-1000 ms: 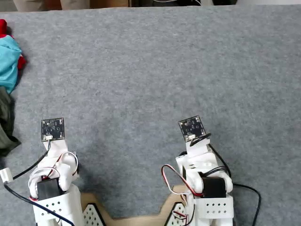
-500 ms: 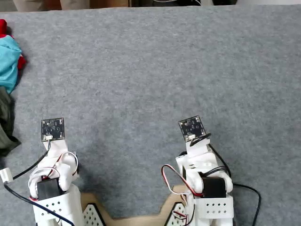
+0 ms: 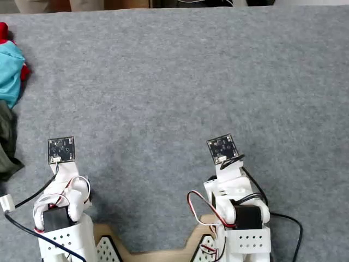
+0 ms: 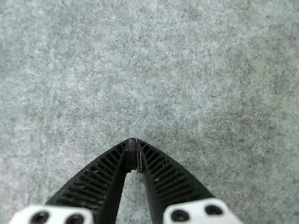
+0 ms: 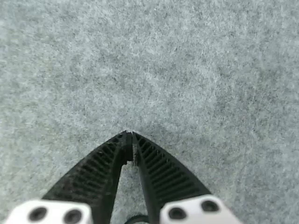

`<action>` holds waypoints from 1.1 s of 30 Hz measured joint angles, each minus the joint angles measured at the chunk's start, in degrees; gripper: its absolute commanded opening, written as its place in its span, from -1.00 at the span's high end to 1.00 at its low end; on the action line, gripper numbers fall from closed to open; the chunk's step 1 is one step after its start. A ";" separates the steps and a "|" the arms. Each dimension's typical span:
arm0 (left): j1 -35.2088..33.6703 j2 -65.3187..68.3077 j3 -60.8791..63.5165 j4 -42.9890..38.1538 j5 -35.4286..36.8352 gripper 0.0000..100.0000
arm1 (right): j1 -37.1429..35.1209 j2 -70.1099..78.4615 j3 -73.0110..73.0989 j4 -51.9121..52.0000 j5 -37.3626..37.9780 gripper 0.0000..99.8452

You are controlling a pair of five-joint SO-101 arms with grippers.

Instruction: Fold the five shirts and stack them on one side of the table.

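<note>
While shirts (image 3: 11,76) lie heaped at table (image 3: 191,82) edge, L claw (image 4: 132,141) & R claw (image 5: 128,135) sit closed, empty.

Mottled grey felt table cover (image 3: 191,71) | turquoise shirt (image 3: 10,71) | red shirt (image 3: 3,30) | dark olive-green shirt (image 3: 6,142) | left gripper (image 4: 132,142) black, ribbed, white mounts | right gripper (image 5: 129,135) black, ribbed, white mounts

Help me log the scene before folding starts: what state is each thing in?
left gripper: shut, empty, over the table
right gripper: shut, empty, over the table
turquoise shirt: crumpled, unfolded, at the table edge
red shirt: bunched, partly under the turquoise shirt
dark shirt: crumpled, unfolded, beside the turquoise shirt
</note>
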 measured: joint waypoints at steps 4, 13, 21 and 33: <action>0.00 0.00 0.00 0.00 0.00 0.95 | 0.00 0.00 0.00 0.00 0.00 0.99; 0.00 0.00 0.00 0.00 0.00 0.96 | 0.00 0.00 0.00 0.00 0.00 0.99; 0.00 0.00 0.00 0.00 0.00 0.96 | 0.00 0.00 0.00 0.00 0.00 0.99; 0.53 0.00 -8.00 -0.53 0.00 0.95 | 0.00 0.00 -4.84 -4.04 0.00 0.99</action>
